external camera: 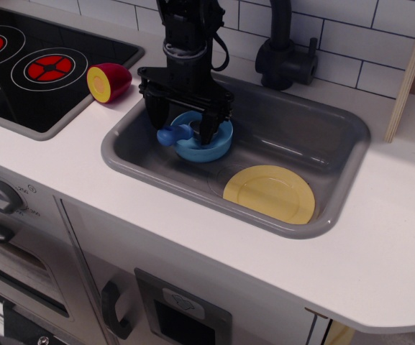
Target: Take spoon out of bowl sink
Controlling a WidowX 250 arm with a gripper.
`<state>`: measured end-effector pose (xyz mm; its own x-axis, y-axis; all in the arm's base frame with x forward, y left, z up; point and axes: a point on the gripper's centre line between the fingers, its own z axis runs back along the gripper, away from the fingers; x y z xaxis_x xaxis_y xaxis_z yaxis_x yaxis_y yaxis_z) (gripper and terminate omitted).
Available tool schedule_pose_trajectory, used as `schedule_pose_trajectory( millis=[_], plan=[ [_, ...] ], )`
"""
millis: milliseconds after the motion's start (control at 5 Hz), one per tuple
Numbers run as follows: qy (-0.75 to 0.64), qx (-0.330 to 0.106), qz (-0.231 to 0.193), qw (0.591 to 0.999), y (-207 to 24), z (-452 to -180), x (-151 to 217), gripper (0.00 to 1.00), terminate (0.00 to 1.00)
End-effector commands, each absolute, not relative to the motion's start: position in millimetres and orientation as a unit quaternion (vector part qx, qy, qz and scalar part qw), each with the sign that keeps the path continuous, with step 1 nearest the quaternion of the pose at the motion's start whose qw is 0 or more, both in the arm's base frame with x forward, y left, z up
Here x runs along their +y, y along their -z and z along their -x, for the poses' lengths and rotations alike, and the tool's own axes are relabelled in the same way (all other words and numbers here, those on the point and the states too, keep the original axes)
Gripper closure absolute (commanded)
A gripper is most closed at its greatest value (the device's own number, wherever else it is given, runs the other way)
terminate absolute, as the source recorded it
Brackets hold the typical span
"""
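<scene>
No readable text, labels or numbers except the numbers around the oven knob.

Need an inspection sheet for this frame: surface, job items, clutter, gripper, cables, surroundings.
Surface: white counter around the grey rectangular sink basin.
Job's things: round light-blue plastic bowl in the sink's left part; small spoon with blue knob-ended handle lies in it, handle over the left rim.
Clutter: flat yellow plate in the sink; red-and-yellow toy fruit half on the counter.
Gripper: black gripper open, fingers straddling the spoon handle.
Cables: black cable loop on the arm.
Surroundings: black hob, black tap, white tiles.
</scene>
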<state>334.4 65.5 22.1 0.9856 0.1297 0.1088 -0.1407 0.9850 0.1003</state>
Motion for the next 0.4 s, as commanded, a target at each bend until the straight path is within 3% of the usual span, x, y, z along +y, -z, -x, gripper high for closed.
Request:
schedule_pose_trajectory(
  millis=[0, 200],
  plan=[
    [-0.053, -0.059, -0.053, 0.995, -34.2, -347.4, 78.3, 0.00, 0.00],
    [-0.038, -0.036, -0.046, 0.998, -29.3, -346.2, 77.2, 0.00, 0.00]
  ],
)
